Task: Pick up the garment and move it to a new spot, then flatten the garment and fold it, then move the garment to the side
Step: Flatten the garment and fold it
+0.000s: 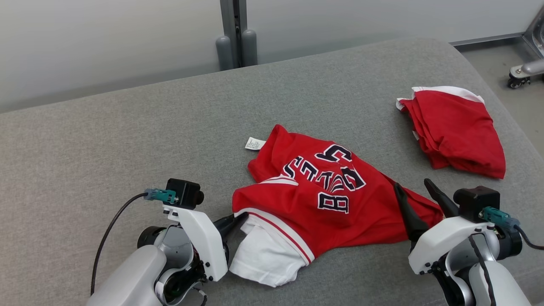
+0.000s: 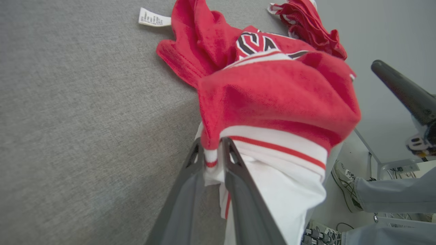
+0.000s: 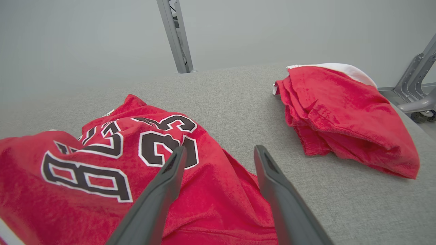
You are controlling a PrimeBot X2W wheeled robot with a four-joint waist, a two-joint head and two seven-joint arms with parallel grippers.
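Observation:
The garment is a crumpled red jersey with black-and-white lettering and a white, red-striped hem. It lies at the front middle of the grey padded table. My left gripper sits at the jersey's left hem. In the left wrist view its fingers are pinched on the white and red hem of the garment. My right gripper is open at the jersey's right edge. In the right wrist view it hovers just above the garment, with nothing between its fingers.
A second red cloth, folded, lies at the table's far right. A white label sticks out from the jersey's far left corner. A person's shoe shows beyond the table edge. A wheeled metal frame stands at the back right.

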